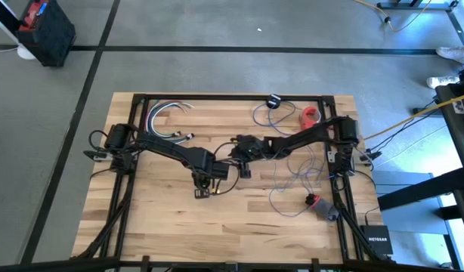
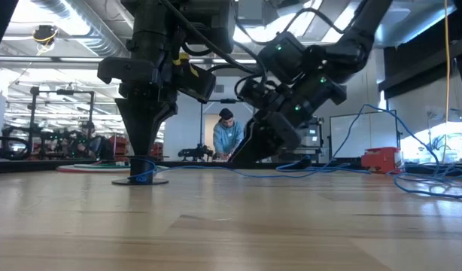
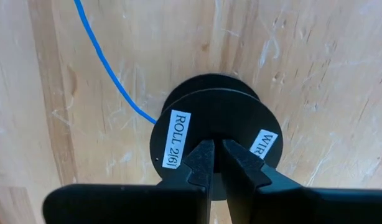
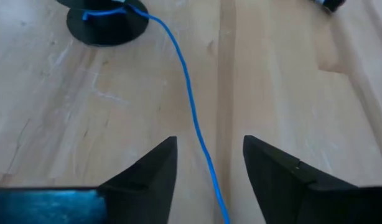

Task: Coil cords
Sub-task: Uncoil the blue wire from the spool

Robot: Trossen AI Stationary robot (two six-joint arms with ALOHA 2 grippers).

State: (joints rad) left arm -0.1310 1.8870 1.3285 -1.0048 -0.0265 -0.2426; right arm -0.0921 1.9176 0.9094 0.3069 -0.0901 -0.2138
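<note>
Pale butcher-block planks make up the worktop (image 1: 164, 219), framed by dark rails and set on a grey floor marked with black tape lines. Near the middle of the worktop the left gripper (image 3: 217, 163) stands straight down over a black spool (image 3: 209, 134), its fingers pinched almost together on the spool's top flange between two white labels, one reading "ROLL 2(6)" and the other cut off after "WIR". The cord (image 4: 190, 102), thin and blue, leaves the spool's core and runs across the wood, passing between the spread-apart fingers of the right gripper (image 4: 209, 163), which touch nothing that can be seen. From overhead the spool is partly hidden under the left arm. More of the cord (image 1: 296, 177) lies in loose loops toward the right edge, too fine to follow strand by strand, and reaches a small black disc (image 1: 274, 100) at the far edge. A red object (image 1: 311, 115) sits just beside it, and a red-and-grey item (image 1: 317, 202) lies near the right rail; neither can be made out. White, green and red curved cables (image 1: 165, 115) rest at the far left corner. A person (image 2: 227, 135) stands in the room beyond.
</note>
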